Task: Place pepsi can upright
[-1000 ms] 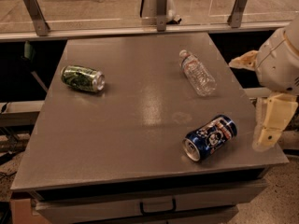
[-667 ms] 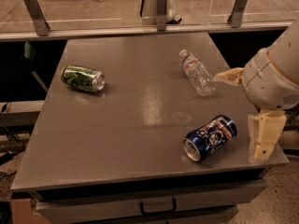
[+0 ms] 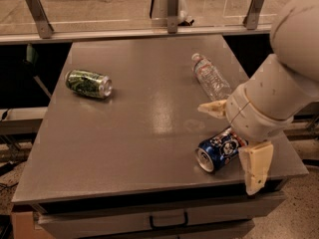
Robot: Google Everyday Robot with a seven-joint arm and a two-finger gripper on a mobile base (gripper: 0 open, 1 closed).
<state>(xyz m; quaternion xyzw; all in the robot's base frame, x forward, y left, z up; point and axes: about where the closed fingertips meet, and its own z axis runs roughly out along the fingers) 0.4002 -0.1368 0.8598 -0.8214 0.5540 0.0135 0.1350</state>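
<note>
The pepsi can [image 3: 215, 151], dark blue with a silver end, lies on its side near the front right of the grey table [image 3: 124, 133], its open end facing front left. My gripper [image 3: 234, 138] hangs over the can's right half. It is open, with one cream finger [image 3: 211, 108] behind the can and the other finger [image 3: 256, 167] in front of it at the table's edge. The arm's bulky wrist hides the can's far end.
A green can [image 3: 88, 82] lies on its side at the left of the table. A clear plastic bottle [image 3: 210, 76] lies at the back right. A drawer handle [image 3: 168, 219] sits below the front edge. A railing with metal posts [image 3: 172, 6] runs behind the table.
The arm has swung left from beyond the table's right edge, so the open fingers now straddle the pepsi can. The cans and bottle have not moved.
</note>
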